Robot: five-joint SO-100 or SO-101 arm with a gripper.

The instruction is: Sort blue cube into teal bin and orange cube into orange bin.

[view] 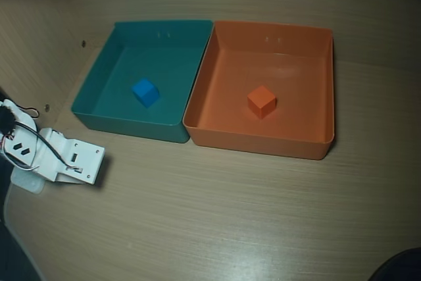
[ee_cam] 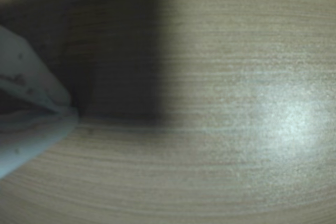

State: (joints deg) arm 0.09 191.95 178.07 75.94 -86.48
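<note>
**Both cubes binned; arm clear of the work area**

Landmark for all positions: the teal bin [view: 146, 80], as the overhead view shows it.

Placement. The blue cube [view: 145, 92] lies on the floor of the teal bin, near its middle and clear of all four walls. The orange bin [view: 263, 90] stands directly to the right of the teal bin, their adjoining walls touching or nearly so. The orange cube [view: 262, 101] lies inside it, roughly central, touching no wall. Each cube sits in the bin of matching colour, which is the arrangement the task requires; in my judgement the sort is complete and nothing is left to move.

Arm. The arm's white body [view: 56, 156] lies low on the wooden table [view: 230, 228], below and to the left of the teal bin, apart from its front wall. This reads as a parked posture, away from both bins.

Gripper. In the wrist view the gripper [ee_cam: 71, 111] enters from the left edge, blurred. Its two pale fingers [ee_cam: 23, 72] converge to a single point with no gap at the tips, so I assess it as closed and empty. Only bare table and its own shadow lie beneath
</note>
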